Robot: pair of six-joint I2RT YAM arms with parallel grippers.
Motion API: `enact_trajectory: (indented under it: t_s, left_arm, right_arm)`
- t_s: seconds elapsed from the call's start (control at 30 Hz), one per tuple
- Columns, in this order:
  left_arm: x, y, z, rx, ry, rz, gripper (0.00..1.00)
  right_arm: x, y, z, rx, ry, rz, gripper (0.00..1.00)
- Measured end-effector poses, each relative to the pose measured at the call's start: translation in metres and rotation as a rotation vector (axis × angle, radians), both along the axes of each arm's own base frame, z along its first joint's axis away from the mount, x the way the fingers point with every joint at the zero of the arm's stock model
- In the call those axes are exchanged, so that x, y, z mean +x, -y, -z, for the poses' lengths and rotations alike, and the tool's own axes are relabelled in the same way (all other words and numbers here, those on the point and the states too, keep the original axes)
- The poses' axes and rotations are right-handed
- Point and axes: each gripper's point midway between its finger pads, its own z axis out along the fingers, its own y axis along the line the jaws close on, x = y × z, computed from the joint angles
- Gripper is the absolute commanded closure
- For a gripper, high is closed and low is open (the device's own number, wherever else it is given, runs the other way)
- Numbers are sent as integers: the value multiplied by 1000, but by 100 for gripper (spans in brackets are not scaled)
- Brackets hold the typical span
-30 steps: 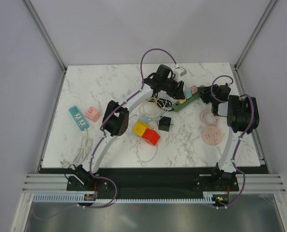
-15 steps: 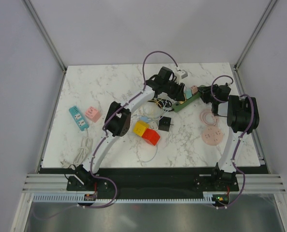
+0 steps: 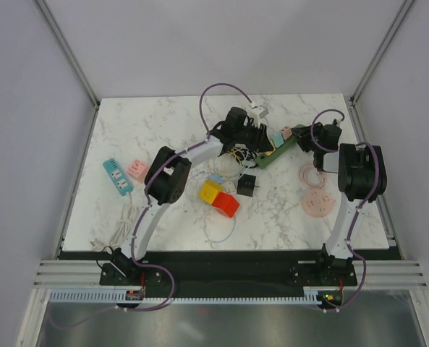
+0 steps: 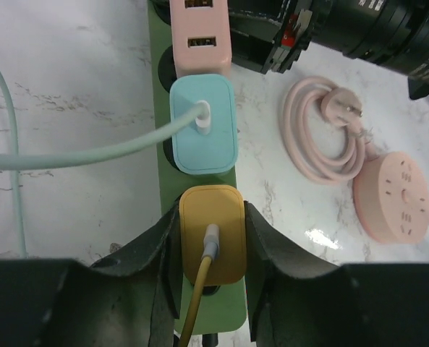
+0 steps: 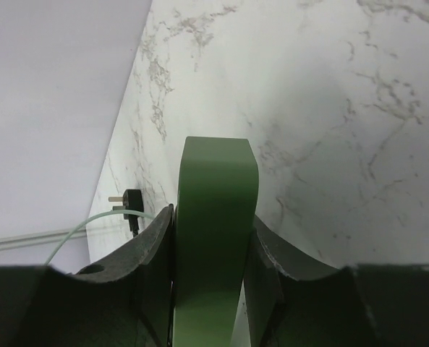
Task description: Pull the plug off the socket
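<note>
A green power strip (image 3: 278,152) lies at the back right of the marble table. In the left wrist view a yellow plug (image 4: 213,238) with a yellow cable sits in the strip (image 4: 223,307), with a light-blue plug (image 4: 203,123) and a pink adaptor (image 4: 198,36) beyond it. My left gripper (image 4: 210,217) is shut on the yellow plug, one finger against each side. My right gripper (image 5: 210,231) is shut on the strip's end (image 5: 214,202). In the top view the left gripper (image 3: 260,137) and right gripper (image 3: 302,139) are at opposite ends of the strip.
A pink round socket (image 3: 317,203) with a coiled cord lies right of the strip. Yellow and red cubes (image 3: 220,199) and a black cube (image 3: 247,186) lie mid-table. A teal strip (image 3: 117,176) and a pink cube (image 3: 137,169) lie at the left. A loose black plug (image 5: 131,200) lies beyond the strip.
My left wrist has shifted a little to the left and its purple cable loop has swung left. The right arm has barely moved and stays on the strip.
</note>
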Motion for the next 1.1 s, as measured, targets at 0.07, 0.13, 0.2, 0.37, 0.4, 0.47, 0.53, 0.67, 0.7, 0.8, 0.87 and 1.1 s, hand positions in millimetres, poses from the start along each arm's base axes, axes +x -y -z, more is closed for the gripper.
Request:
enact_trajectory:
  t_s: [0.07,0.13,0.2,0.37,0.4,0.47,0.53,0.67,0.7,0.8,0.87,1.1]
  left_arm:
    - [1,-3,-1,-67,-22,-17,98]
    - [0,-2,-2,-110,-36,-20,98]
    - [0,0,-1,-84,-1,-33,98]
    - [-6,11,-6,65,169,-70,98]
    - [-6,11,-6,65,170,-70,98]
    - [-5,9,-7,31,136,-68,98]
    - [-3,2,-7,-45,67,-62,98]
    - [19,-23,-21,-185,-3,-86,98]
    - [26,-31,-22,-178,2,-112,98]
    - [46,-44,-24,-87,89,-189,98]
    - [37,-35,-33,-62,129,-175,98]
    - [-16,-7,-88,-68,250,-72,98]
  right_arm:
    - [1,-2,-6,-29,16,-6,100]
    - [2,-3,-9,-40,25,-9,100]
    - [2,-2,-8,-42,21,-5,100]
    - [2,5,-7,-46,18,10,100]
    - [1,6,-6,-43,11,7,100]
    - [0,6,-5,-41,6,6,100]
    - [0,3,-5,-43,6,0,100]
    - [-1,10,0,-44,-13,27,100]
    - [-1,12,1,-44,-14,35,100]
    - [-1,16,1,-45,-17,47,100]
    - [-1,17,2,-45,-20,51,100]
    - [-1,17,3,-41,-25,52,100]
